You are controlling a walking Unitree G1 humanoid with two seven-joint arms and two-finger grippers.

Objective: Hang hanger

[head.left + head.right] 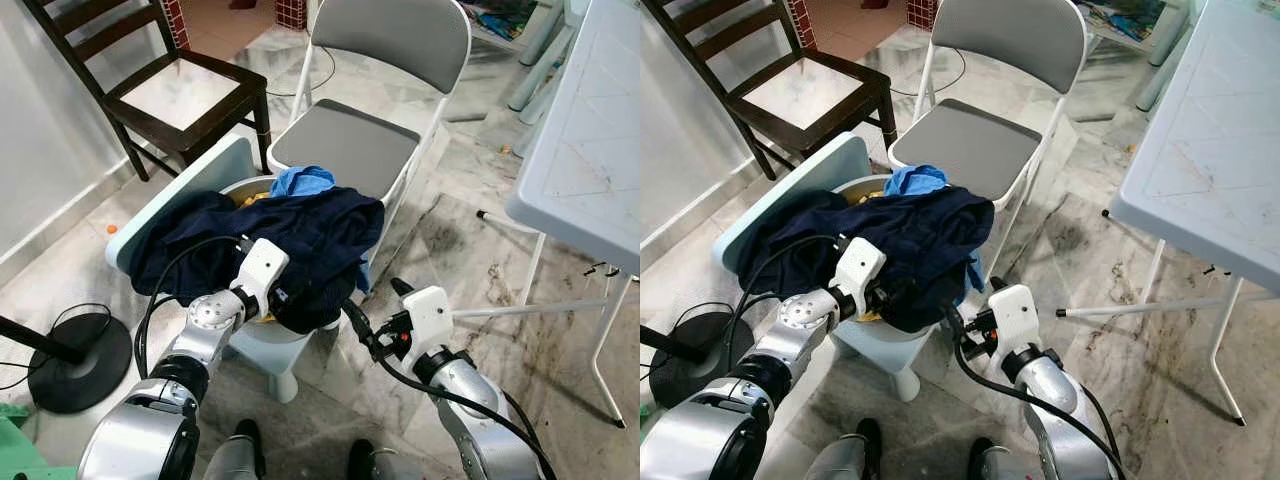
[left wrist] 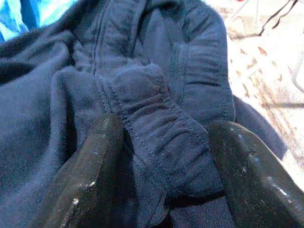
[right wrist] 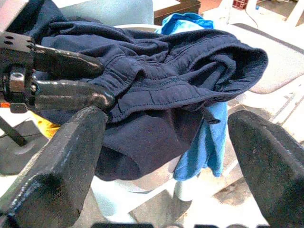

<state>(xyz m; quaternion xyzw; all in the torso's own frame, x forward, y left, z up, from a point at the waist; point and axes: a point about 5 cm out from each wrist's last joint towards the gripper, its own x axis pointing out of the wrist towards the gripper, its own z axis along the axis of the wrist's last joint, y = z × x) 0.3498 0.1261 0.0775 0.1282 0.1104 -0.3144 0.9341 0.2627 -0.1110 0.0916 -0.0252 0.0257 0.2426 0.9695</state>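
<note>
Navy garment [image 2: 156, 114] sits pinched in the left tool [image 2: 164, 156]; right tool [image 3: 166, 161] gapes nearby.

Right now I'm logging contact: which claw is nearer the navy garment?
Left. The left claw is on the navy garment, a gathered fold between its fingers. The right claw hangs open just beside the garment's draped edge, apart from it.

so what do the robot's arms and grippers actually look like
Both arms are silver metal with round joints and white blocky wrist housings. Thick black cables loop along each. The left gripper and right gripper each have two long black fingers, scuffed with pale specks.
</note>
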